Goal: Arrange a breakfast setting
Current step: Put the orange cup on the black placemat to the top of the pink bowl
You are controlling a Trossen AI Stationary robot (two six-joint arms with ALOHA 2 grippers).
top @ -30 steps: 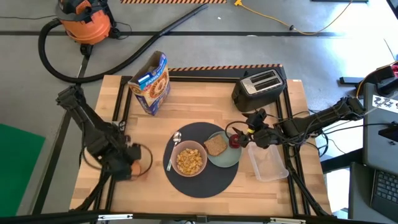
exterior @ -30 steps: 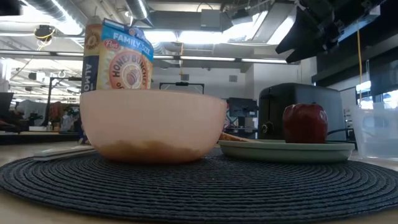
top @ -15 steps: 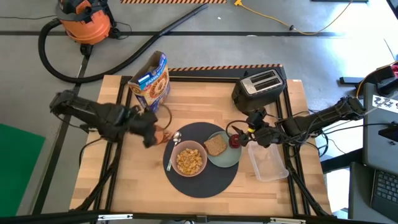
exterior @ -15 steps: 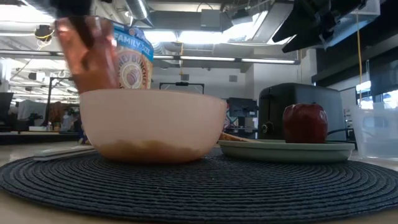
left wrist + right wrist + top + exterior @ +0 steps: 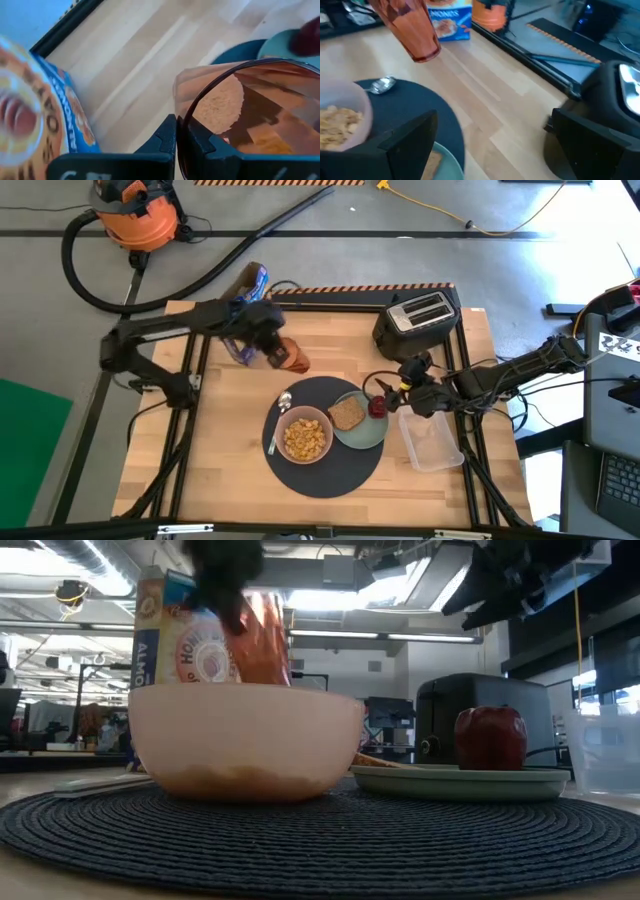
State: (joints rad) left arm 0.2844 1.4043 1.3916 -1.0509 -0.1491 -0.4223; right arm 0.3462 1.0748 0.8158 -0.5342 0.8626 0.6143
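Tabletop (image 5: 230, 470) construction is pale wooden planking framed by black rails, set on a grey floor where an orange vacuum (image 5: 135, 212) with a black hose is seen at the 11 o'clock side. Ceiling lights and dark equipment are seen in the room beyond in the low view.

A dark-grey mat (image 5: 330, 475) is placed near the tabletop's centre. On it, a pink bowl (image 5: 305, 437) holding cereal is set toward 9 o'clock, and a pale green plate (image 5: 365, 435) toward 3 o'clock. A toast slice (image 5: 347, 413) and a red apple (image 5: 377, 407) are carried on the plate. A metal spoon (image 5: 279, 415) is laid just beside the bowl at 10 o'clock.

A cereal box (image 5: 252, 280) is positioned at 11 o'clock, a black toaster (image 5: 418, 320) at 1 o'clock, and a clear container (image 5: 432, 442) at 3 o'clock off the mat.

The orange translucent cup (image 5: 292, 357) is gripped by its rim in the closed left pincer (image 5: 272, 352), tilted, above the wood at 11 o'clock of the mat. The right pincer (image 5: 398, 392) is spread fully wide, holding nothing, raised well above the apple's level.
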